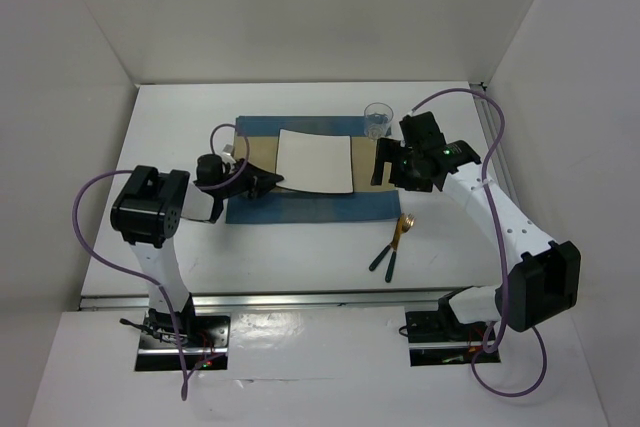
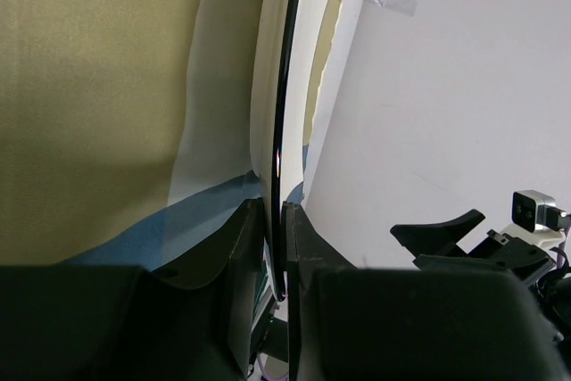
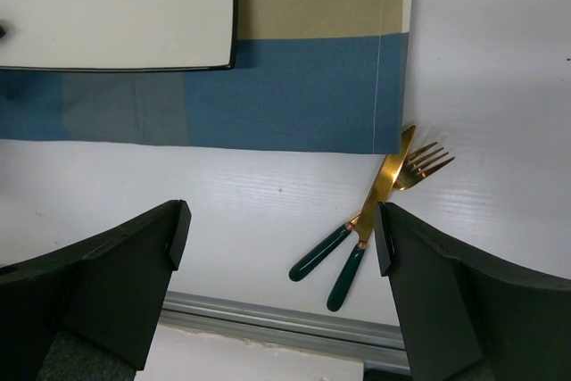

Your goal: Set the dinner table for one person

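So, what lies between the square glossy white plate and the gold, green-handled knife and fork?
The blue band of the blue-and-tan cloth placemat, then bare matte-white dinner table, shown in the right wrist view.

no readable text, no labels, no brands, no numbers anywhere

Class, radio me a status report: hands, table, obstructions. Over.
Left hand shut on plate edge. Right hand open, empty. Dinner table: plate on placemat, knife and fork crossed off it.
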`<state>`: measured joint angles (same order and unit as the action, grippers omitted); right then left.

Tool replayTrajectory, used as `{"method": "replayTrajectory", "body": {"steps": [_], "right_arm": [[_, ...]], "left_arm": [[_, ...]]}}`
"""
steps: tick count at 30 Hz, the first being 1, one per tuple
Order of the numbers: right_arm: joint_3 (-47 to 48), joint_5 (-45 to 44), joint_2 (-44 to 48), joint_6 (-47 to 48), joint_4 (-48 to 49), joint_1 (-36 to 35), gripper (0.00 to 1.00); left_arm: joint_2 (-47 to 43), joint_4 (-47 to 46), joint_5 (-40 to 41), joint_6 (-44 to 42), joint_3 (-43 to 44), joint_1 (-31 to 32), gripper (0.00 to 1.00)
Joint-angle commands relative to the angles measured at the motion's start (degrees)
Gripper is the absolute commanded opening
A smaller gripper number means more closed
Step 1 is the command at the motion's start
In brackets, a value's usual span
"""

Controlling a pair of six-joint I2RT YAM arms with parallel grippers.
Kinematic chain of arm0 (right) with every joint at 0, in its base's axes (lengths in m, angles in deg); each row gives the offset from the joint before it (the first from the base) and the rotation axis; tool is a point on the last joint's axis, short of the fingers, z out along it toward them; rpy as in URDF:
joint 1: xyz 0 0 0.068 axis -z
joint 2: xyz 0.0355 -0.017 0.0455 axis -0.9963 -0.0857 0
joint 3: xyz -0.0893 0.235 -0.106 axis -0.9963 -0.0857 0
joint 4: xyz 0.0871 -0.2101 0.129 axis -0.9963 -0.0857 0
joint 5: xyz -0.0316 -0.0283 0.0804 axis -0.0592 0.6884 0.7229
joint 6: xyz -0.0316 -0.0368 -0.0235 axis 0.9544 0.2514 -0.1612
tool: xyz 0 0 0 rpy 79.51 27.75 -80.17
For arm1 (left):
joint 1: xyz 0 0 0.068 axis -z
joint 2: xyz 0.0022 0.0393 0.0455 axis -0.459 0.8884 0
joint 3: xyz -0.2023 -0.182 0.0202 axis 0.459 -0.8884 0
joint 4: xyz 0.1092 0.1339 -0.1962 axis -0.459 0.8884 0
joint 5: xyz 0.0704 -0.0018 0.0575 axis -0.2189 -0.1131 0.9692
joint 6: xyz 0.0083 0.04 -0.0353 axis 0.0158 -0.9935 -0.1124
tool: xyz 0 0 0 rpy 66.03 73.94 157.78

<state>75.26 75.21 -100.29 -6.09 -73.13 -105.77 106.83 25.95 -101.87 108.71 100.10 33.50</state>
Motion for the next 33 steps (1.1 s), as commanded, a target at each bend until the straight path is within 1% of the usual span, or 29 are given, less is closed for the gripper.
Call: {"method": "replayTrajectory", "body": {"steps": [1,8,10,12,13,14,18,19,21,22,23,24,25,28,29,31,33], "right_arm": [[1.5,-0.5,0.6,-0.3,0.5,0.3,0.96],[1.5,-0.5,0.6,-0.3,0.5,0.3,0.96],[1.5,-0.5,0.6,-0.3,0.5,0.3,0.96],[1.5,-0.5,0.6,-0.3,0.5,0.3,0.96],[1.5,-0.5,0.6,-0.3,0.5,0.3,0.96],[1.5,-0.5,0.6,-0.3,0.5,0.3,0.96],[1.5,-0.5,0.6,-0.3,0.5,0.3,0.96],[1.5,-0.5,0.6,-0.3,0.5,0.3,0.96],[1.5,-0.5,0.6,-0.8,0.5,0.3,0.96],[1.5,-0.5,0.6,-0.8,0.5,0.3,0.96],[1.5,-0.5,0.6,-0.8,0.5,0.3,0.96],[1.5,-0.5,0.6,-0.8,0.5,0.3,0.96],[1.0,0.1,0.6,-0.8,0.5,0.3,0.96],[0.9,0.1,0.1,-0.8,1.1,0.3,0.96],[0.9,0.1,0.1,-1.3,1.1,0.3,0.96],[0.3,0.1,0.1,-1.3,0.5,0.3,0.96],[0.3,-0.5,0.1,-2.6,-0.5,0.3,0.96]], "left_arm": [[-1.6,-12.6,-2.2,-0.1,0.9,0.4,0.00],[-0.5,-12.6,-2.7,-0.1,0.9,0.4,0.00],[0.1,-12.0,-4.4,-0.1,1.6,0.4,0.00],[0.7,-10.3,-4.4,-0.6,2.3,0.4,0.00],[0.7,-9.4,-4.4,-1.3,2.3,0.4,0.02],[0.7,-8.1,-4.4,-1.9,2.3,0.4,0.09],[-2.1,4.4,-2.8,-7.8,4.8,0.4,0.22],[-2.7,11.4,-1.5,-11.1,6.5,0.9,0.34],[-4.4,17.8,0.0,-14.2,8.2,1.6,0.50],[-5.0,20.9,0.9,-17.0,10.0,1.6,0.67],[-5.0,25.8,2.5,-18.1,10.8,1.6,0.74],[-5.7,28.1,3.2,-19.2,11.6,2.3,0.79],[-5.8,29.7,3.2,-20.9,13.0,2.3,0.80],[-5.8,34.1,3.8,-22.0,14.8,2.8,0.82],[-5.8,35.4,4.4,-22.8,16.2,2.8,0.92],[-5.8,40.0,5.3,-24.5,18.4,3.3,0.96],[-5.8,43.4,7.3,-26.6,19.7,3.3,0.97]]}}
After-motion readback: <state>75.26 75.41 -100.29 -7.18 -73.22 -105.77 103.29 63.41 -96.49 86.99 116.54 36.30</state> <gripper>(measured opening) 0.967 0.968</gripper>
